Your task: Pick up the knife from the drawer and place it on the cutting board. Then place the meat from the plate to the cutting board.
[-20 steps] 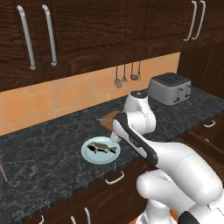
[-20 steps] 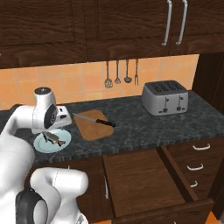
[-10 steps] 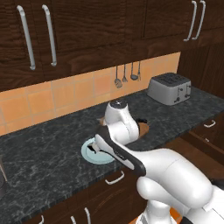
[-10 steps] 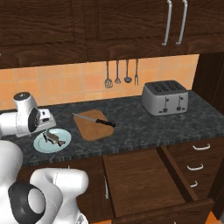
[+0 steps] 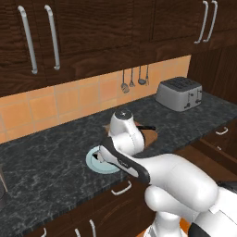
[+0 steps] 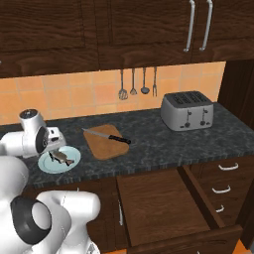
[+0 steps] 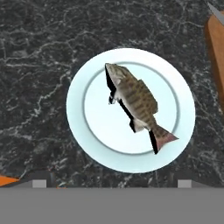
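The knife (image 6: 106,136), black handle to the right, lies across the light-brown cutting board (image 6: 101,148) on the dark counter. Left of the board stands the pale blue plate (image 6: 69,163) with the fish-like meat (image 6: 59,157) on it. My gripper (image 6: 53,147) hangs just above the plate, open and holding nothing. In the hand view the meat (image 7: 135,103) lies diagonally across the plate (image 7: 94,118), and my gripper (image 7: 111,183) has its tips spread wide, clear of the meat. The drawer (image 6: 154,198) stands pulled out below the counter. My arm leaves most of the plate (image 5: 92,163) and the board (image 5: 149,136) in view in the right base view.
A silver toaster (image 6: 187,111) sits at the counter's right end. Grey utensils (image 6: 133,84) hang on the orange tiled wall behind the board. The open drawer juts out in front of the lower cabinets, with more drawers (image 6: 223,173) to its right.
The arm has swung left, from beside the board to above the plate, and the hand now points down at the meat. The knife has stayed on the board. The jaws have stayed open.
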### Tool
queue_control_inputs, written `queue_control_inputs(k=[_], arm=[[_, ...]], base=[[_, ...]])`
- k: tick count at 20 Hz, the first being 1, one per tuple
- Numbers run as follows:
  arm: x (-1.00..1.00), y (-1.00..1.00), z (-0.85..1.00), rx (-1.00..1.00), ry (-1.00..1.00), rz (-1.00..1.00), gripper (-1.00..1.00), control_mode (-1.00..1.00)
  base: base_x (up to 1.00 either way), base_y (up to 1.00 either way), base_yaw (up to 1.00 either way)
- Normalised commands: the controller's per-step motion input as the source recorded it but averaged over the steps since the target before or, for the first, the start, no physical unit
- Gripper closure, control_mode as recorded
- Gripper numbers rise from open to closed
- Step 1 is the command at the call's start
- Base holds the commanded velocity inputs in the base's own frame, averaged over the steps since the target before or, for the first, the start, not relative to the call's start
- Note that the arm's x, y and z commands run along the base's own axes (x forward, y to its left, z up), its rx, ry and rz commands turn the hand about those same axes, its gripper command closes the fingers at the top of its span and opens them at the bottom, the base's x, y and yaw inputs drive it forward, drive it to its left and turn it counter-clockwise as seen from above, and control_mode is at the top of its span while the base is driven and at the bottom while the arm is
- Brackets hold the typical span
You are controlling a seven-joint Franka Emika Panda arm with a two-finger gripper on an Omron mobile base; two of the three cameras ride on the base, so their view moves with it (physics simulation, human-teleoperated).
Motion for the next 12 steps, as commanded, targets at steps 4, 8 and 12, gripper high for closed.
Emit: queue_control_inputs(k=[4, 8, 12], arm=[[0.21, -0.03, -0.17, 0.00, 0.00, 0.00, -1.00, -1.00], [0.23, 0.00, -0.17, 0.00, 0.00, 0.00, -1.00, -1.00], [0.26, 0.00, -0.20, 0.00, 0.00, 0.00, -1.00, -1.00]], base=[[0.00, 0.00, 0.00], [0.00, 0.00, 0.00], [0.00, 0.00, 0.00]])
